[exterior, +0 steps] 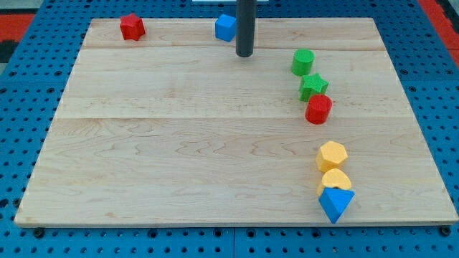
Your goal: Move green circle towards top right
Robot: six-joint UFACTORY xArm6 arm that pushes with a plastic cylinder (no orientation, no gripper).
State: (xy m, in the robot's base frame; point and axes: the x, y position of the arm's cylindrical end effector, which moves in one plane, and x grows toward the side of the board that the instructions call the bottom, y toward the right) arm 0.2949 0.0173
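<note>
Camera view shows a wooden board lying on a blue pegboard table. My tip stands on the board near the view's top, a little right of the blue cube, close to it but not touching. The arm has no gripper, only the dark rod, so nothing opens or closes. The green circle is to the right of my tip and slightly lower, clearly apart from it. Just below the green circle sits the green star, and the red cylinder touches the star from below. Further down, at the view's bottom right, the yellow hexagon, a second yellow block and the blue triangle form a tight column. The red star is far away at the view's top left.
</note>
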